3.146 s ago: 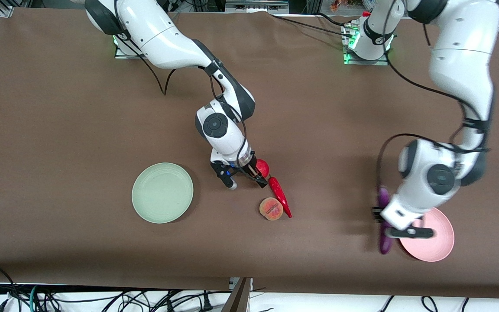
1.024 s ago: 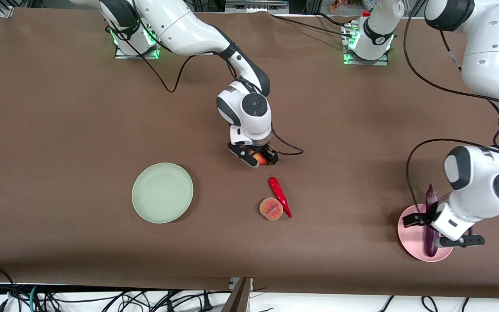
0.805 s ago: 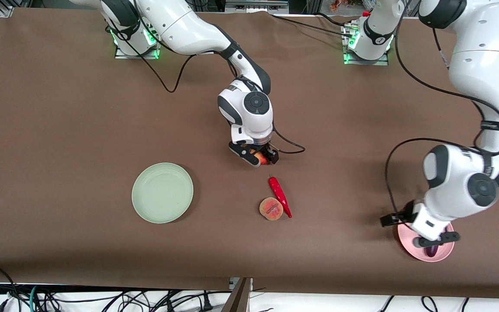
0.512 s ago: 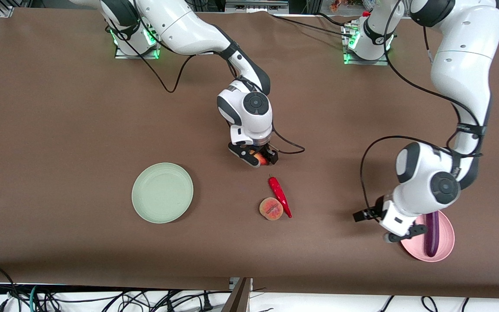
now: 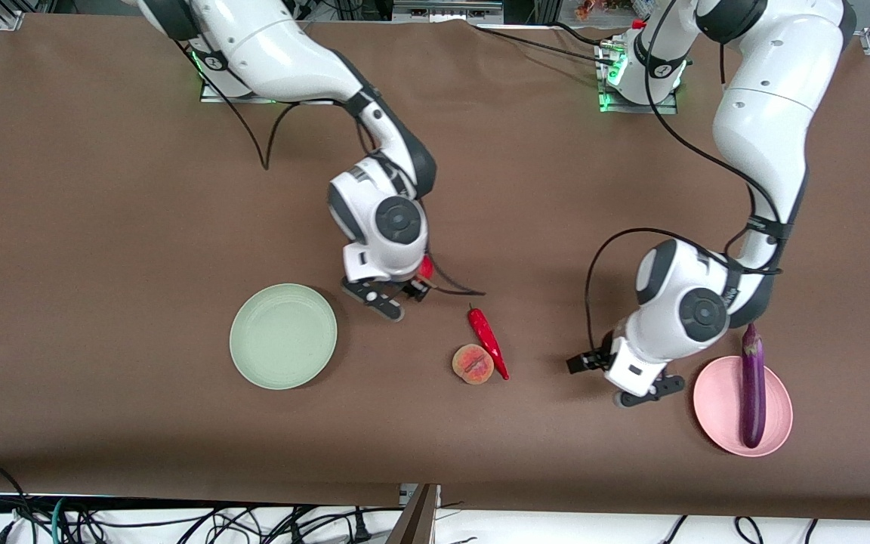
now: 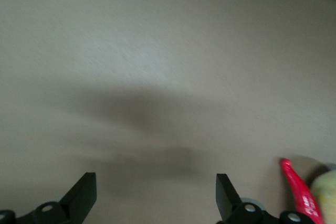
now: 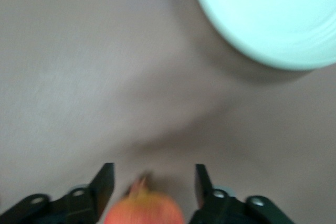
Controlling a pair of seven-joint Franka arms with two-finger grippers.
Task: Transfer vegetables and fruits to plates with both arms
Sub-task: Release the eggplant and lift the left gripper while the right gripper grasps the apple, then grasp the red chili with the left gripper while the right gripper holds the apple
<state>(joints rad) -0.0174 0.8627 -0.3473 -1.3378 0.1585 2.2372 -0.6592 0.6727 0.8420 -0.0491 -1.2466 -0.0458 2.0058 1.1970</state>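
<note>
I count one item of four delivered so far. The eggplant (image 5: 753, 393) lies across the pink plate (image 5: 714, 400), stem end poking over the rim on the side away from the front camera. That plate sits well apart from the chili (image 5: 488, 341), toward the left arm's end of the table.

My left gripper (image 5: 626, 375) is empty, its fingers (image 6: 84, 195) spread wide. It hangs over bare table between the chili and the pink plate; in the left wrist view the chili (image 6: 299, 187) and a bit of the peach (image 6: 325, 192) show at the edge.

My right gripper (image 5: 393, 296) holds the apple (image 7: 143, 209) between its fingers, clamped on either side. It is in the air over the table between the chili and the green plate (image 5: 283, 335). From the front camera only a sliver of red apple (image 5: 426, 267) shows under the wrist. The green plate (image 7: 273, 19) is empty.

The chili itself lies on the table, touching or just beside the peach (image 5: 473, 363), which sits slightly nearer the front camera and toward the green plate.

What is left, as I judge it: set the apple on the green plate, then collect the peach and the chili. The left arm looks placed to take one of those two next.
</note>
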